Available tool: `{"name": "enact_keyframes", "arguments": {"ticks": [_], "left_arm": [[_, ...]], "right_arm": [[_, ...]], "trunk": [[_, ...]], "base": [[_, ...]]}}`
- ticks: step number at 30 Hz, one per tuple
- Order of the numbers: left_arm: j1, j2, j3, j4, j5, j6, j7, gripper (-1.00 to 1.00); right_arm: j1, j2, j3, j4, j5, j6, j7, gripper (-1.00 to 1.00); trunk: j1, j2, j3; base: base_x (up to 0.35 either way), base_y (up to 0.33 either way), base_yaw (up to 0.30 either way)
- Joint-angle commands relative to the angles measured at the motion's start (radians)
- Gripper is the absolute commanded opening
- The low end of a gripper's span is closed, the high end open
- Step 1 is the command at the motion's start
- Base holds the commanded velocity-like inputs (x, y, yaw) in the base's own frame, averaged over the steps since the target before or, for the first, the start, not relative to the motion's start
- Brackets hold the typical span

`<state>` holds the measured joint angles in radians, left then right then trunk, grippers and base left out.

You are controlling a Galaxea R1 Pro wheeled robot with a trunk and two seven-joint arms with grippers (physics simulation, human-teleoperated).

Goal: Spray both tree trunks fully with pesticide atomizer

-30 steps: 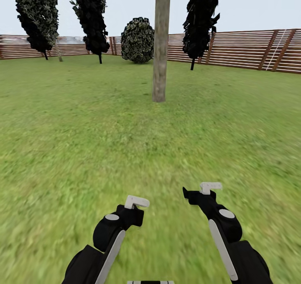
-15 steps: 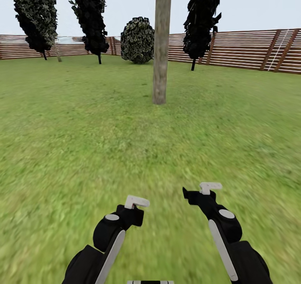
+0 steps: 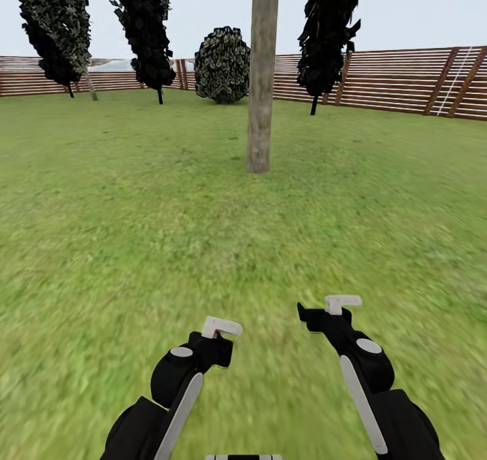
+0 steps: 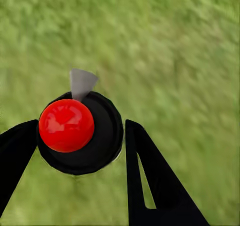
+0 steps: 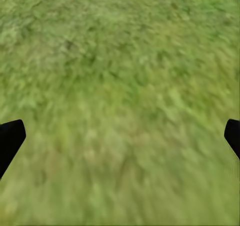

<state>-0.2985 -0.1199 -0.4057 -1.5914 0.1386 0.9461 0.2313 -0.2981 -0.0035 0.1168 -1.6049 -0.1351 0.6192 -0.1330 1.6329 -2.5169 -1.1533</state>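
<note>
Head view: the garden lawn runs up to a slatted fence across the upper part of the frame. One thick tree trunk stands at upper centre, well apart from the robot. Its bark reads as plain mottled grey-brown, so I judge that spraying has not begun. Both arms reach forward low in the frame, the left hand at lower centre-left and the right hand at lower centre-right, both over bare grass. From this angle how far each hand is spread is hard to read.

Left wrist view: the pesticide atomizer sits at centre-left, a round black body with a red cap and a pale tip pointing at the grass. The black fingers stand on either side of it, one touching its edge and the other just beside it. The left hand looks narrowed onto it and carrying it. So pickup seems done; what is left is getting near the trunk, covering it, then the second tree.

Right wrist view: the fingers peek in at the far left and right edges, spread wide, with blurred grass between them and nothing held.
</note>
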Motion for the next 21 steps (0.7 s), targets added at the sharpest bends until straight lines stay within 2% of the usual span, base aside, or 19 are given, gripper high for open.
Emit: {"name": "enact_keyframes", "arguments": {"ticks": [1,8,14,18,21], "left_arm": [[-0.001,0.0,-0.001,-0.001,0.01,0.003,0.01,-1.0],[-0.001,0.0,-0.001,0.0,0.009,0.002,0.01,-1.0],[-0.001,0.0,-0.001,0.0,0.009,0.001,0.009,-1.0],[-0.001,0.0,-0.001,0.0,0.009,0.001,0.007,-1.0],[-0.001,0.0,-0.001,0.001,0.009,0.001,0.007,-1.0]], "right_arm": [[-0.001,-0.002,0.001,-0.001,-0.011,0.004,-0.01,1.0],[-0.002,-0.004,-0.001,-0.001,-0.01,0.004,-0.008,1.0],[-0.006,-0.004,-0.038,-0.001,-0.011,0.02,-0.003,1.0],[-0.007,-0.005,-0.05,-0.001,-0.009,0.029,0.059,1.0],[-0.008,-0.005,-0.073,-0.001,-0.008,0.046,0.099,1.0]], "trunk": [[0.0,0.0,-0.001],[0.0,0.0,-0.001],[0.0,0.0,-0.001],[0.0,0.0,-0.001],[0.0,0.0,-0.001]], "base": [[0.335,0.0,0.0],[0.335,0.0,0.0],[0.335,0.0,0.0],[0.335,0.0,0.0],[0.335,0.0,0.0]]}}
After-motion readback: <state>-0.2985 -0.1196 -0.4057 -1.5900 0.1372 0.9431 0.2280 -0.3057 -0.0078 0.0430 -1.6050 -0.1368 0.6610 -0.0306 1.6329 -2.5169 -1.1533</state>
